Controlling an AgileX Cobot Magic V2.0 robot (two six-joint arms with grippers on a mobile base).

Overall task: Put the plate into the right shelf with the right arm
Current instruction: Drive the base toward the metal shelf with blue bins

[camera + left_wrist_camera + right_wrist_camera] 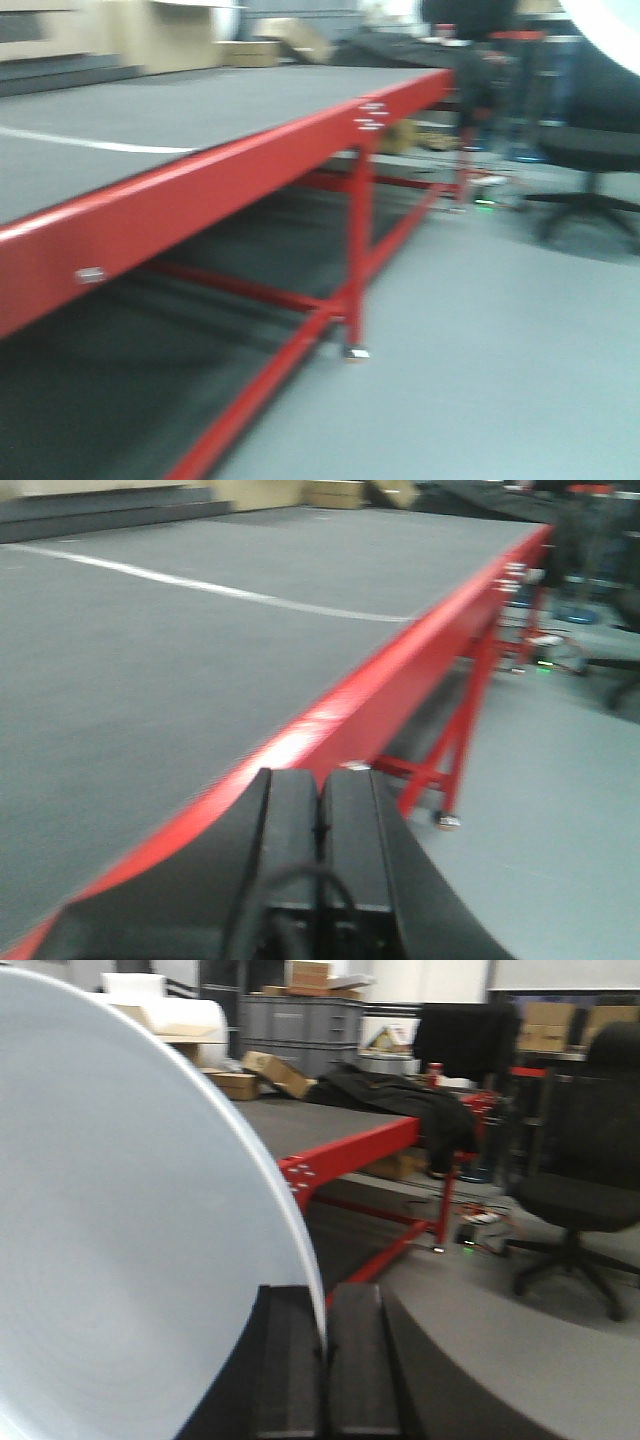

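Right gripper (322, 1345): jaws clamped on the lower rim of the plate (130, 1240). The plate stands on edge and fills the left side of the right wrist view. Its face runs along the line of the fingers, so it rises up and away to that side of the grip. The right arm carries it and points roughly level.

Left gripper (320, 825): fingers pressed together with nothing between them, and the rail of the red table (400, 680) runs ahead of it.

Beyond the plate are the table's far corner, a black cloth (400, 1100) draped over it, and an office chair (575, 1200) on the floor. The front view catches only a white sliver of plate in its upper right corner.

Cardboard boxes appear at the top right of the right wrist view, but no shelf can be made out for certain in any view, so its direction from the plate cannot be told. The arm probably has to turn toward the shelf before reaching.
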